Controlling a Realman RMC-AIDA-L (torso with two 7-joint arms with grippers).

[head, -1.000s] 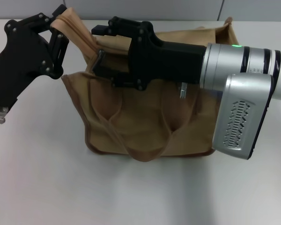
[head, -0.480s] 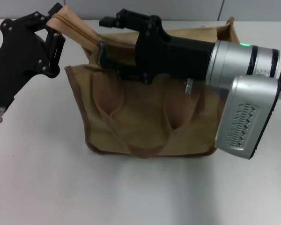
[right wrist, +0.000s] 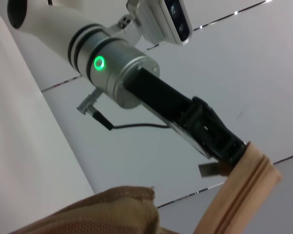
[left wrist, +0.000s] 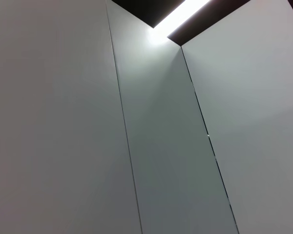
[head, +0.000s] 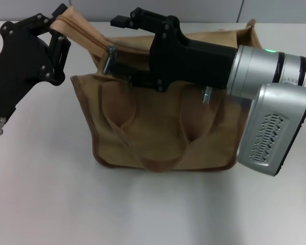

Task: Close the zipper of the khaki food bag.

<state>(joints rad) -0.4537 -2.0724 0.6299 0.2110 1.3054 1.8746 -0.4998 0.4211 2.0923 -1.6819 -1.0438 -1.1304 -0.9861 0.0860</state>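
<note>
On the white tabletop (head: 51, 204), the khaki food bag (head: 158, 127) stood mid-frame.

Right claw (head: 115, 43) reached across its top from 3 o'clock, jaws fully open around the zipper's silver pull tab (head: 108, 57). At 10 o'clock, the left claw (head: 58, 30) pinched the raised end of the zipper (head: 84, 33) tape, holding it taut.

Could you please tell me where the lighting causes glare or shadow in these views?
Left wrist view: a ceiling light strip blooms white. Head view: soft shadow falls on the table in front of the khaki food bag. Right wrist view: a green indicator light glows on the left arm.
</note>
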